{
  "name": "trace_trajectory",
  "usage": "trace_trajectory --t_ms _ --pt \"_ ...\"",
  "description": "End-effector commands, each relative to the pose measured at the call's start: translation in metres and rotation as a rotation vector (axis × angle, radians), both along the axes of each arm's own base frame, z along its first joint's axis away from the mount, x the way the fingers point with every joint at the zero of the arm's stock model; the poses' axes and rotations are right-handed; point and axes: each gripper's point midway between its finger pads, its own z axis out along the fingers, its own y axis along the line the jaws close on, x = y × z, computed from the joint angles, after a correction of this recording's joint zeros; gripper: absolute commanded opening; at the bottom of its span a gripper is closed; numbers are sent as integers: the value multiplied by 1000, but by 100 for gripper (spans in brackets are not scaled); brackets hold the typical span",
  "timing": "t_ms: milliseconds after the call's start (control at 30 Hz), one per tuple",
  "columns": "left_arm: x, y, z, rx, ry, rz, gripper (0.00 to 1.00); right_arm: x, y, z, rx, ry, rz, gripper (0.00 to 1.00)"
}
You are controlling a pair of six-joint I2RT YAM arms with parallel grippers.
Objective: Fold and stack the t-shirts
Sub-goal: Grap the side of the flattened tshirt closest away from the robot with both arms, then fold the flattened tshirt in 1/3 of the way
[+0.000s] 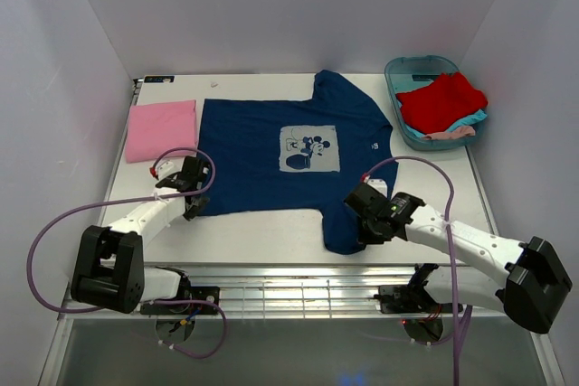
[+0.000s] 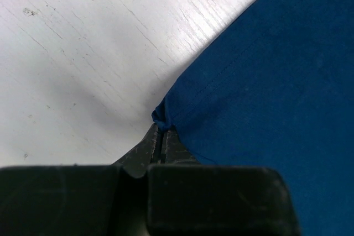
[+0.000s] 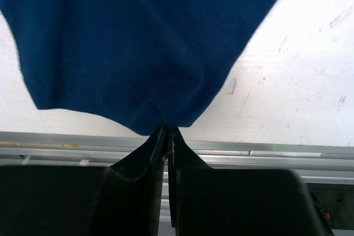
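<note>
A navy blue t-shirt (image 1: 271, 155) with a pale square cartoon print lies spread flat on the white table (image 1: 271, 232). My left gripper (image 1: 194, 189) is shut on its near left hem corner (image 2: 161, 115), which bunches at the fingertips. My right gripper (image 1: 369, 223) is shut on the edge of the near sleeve (image 3: 166, 122), by the table's front edge. A folded pink t-shirt (image 1: 161, 128) lies at the far left. Red and teal t-shirts (image 1: 441, 104) are heaped in the tub at the far right.
The teal plastic tub (image 1: 394, 74) stands at the back right corner. A metal rail (image 1: 298, 282) runs along the table's near edge, below the right gripper. White walls close in the left, back and right sides.
</note>
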Motion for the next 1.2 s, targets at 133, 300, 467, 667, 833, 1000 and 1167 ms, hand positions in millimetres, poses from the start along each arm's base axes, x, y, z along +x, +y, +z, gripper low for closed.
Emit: trace_trajectory --t_ms 133,300,467,667,833,1000,1167 --pt "19 -10 27 -33 -47 -50 0 57 28 39 -20 -182 16 8" --pt "31 -12 37 -27 -63 -70 0 90 36 59 -79 -267 21 8" --pt "51 -13 53 -11 -89 -85 0 123 33 67 -136 -320 16 8" --pt "74 -16 65 -14 -111 -96 0 164 24 78 -157 -369 -6 8" --pt "90 -18 61 -40 -102 -108 0 199 19 85 -153 -405 -25 8" --pt "105 -20 66 -60 -123 -111 0 231 18 104 -150 -448 -33 8" --pt "123 -21 70 -91 -141 -113 0 258 14 110 -166 -453 -28 8"
